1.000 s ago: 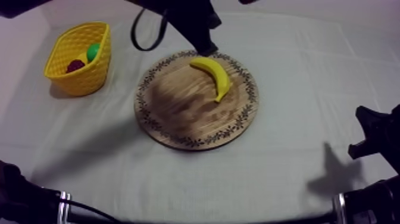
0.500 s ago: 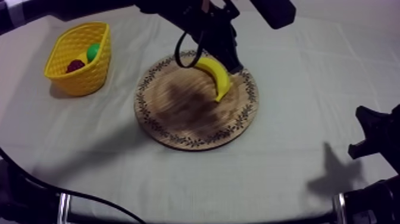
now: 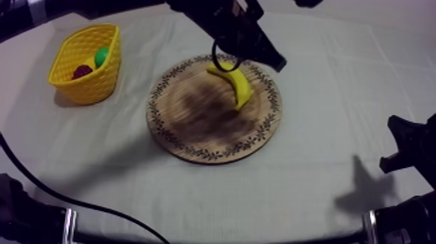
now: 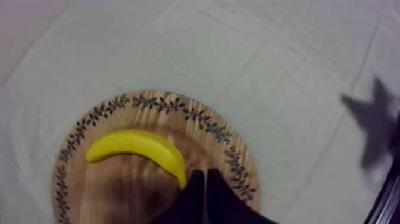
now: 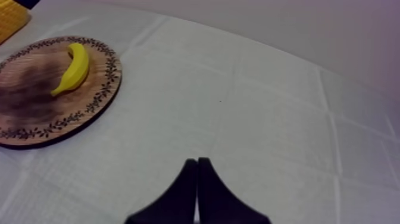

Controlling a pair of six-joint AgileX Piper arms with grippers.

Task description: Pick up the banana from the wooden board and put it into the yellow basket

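The yellow banana (image 3: 235,84) lies on the far right part of the round wooden board (image 3: 194,133). My left arm reaches in from the upper left, and my left gripper (image 3: 277,63) hangs above the board's far right rim, just past the banana. In the left wrist view its fingers (image 4: 202,182) lie together as a narrow wedge, shut on nothing, right by one tip of the banana (image 4: 137,149). The yellow basket (image 3: 87,61) stands at the far left. My right gripper (image 5: 196,167) is shut and rests low at the right (image 3: 397,146), away from the board (image 5: 36,119).
The basket holds a green toy fruit (image 3: 102,56) and a small red fruit (image 3: 82,71). Bare cloth (image 3: 324,162) spreads between the board and my right arm. A corner of the basket (image 5: 9,15) shows beyond the board in the right wrist view.
My left arm has swung to the right across the far side of the board, and its gripper now hangs past the banana. Banana, board and right arm have stayed put.
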